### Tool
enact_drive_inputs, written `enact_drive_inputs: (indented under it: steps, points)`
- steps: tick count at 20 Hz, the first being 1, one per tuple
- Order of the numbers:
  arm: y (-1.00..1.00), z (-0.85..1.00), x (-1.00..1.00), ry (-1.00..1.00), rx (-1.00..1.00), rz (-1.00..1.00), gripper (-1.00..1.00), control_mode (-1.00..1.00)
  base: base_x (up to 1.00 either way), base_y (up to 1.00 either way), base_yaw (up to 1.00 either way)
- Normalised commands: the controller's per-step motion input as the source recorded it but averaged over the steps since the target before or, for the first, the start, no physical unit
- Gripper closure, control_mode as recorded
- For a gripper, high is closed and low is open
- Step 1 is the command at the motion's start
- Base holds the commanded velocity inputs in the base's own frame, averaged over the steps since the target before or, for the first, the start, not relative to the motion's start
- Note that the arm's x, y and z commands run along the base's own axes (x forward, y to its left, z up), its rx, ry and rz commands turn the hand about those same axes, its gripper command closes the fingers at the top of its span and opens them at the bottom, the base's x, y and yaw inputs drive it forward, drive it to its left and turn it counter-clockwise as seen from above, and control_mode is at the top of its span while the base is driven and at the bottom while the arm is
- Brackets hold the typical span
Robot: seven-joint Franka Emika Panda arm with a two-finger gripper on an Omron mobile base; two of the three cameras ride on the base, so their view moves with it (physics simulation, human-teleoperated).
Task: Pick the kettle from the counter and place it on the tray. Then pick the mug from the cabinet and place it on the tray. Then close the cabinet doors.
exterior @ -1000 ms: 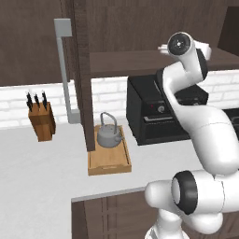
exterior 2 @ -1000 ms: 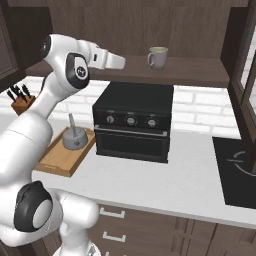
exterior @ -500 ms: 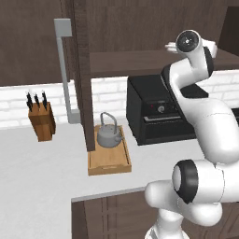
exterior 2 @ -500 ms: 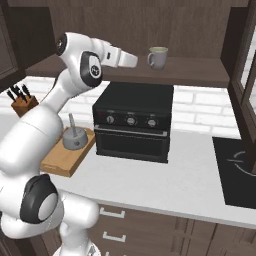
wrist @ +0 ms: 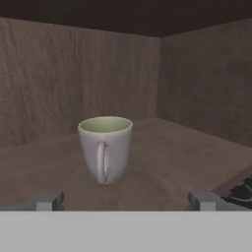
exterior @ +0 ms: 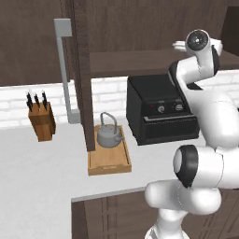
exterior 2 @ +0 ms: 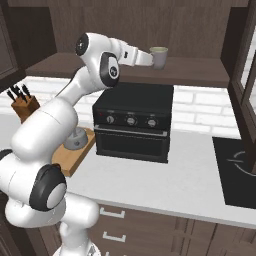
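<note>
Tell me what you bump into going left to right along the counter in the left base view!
Knife block → door handle → kettle sitting on the tray → black oven.

I see a pale grey-green mug (wrist: pixel 105 148) on the dark brown wood-grain cabinet (wrist: pixel 74 74) shelf, grey kettle (exterior: pixel 109 134) on tan tray (exterior: pixel 109 161), black oven (exterior 2: pixel 134 122), white brick backsplash (exterior: pixel 114 95), light grey counter (exterior: pixel 42 177).

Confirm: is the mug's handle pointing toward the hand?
Yes: in the hand view, the mug stands upright on the cabinet shelf with its handle facing the open hand.
</note>
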Motion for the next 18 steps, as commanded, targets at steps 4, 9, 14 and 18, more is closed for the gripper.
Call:
enact_drive_inputs:
  steps: [4, 9, 14, 18]
  points:
    - [-0.19, 0.00, 0.18, 0.00, 0.00, 0.00, -1.00, -1.00, 0.00, 0.00, 0.00]
    - [-0.01, 0.00, 0.22, 0.00, 0.00, 0.00, -1.00, -1.00, 0.00, 0.00, 0.00]
    - [0.09, 0.00, 0.27, 0.00, 0.00, 0.00, -1.00, -1.00, 0.00, 0.00, 0.00]
    - [0.00, 0.00, 0.26, 0.00, 0.00, 0.00, -1.00, -1.00, 0.00, 0.00, 0.00]
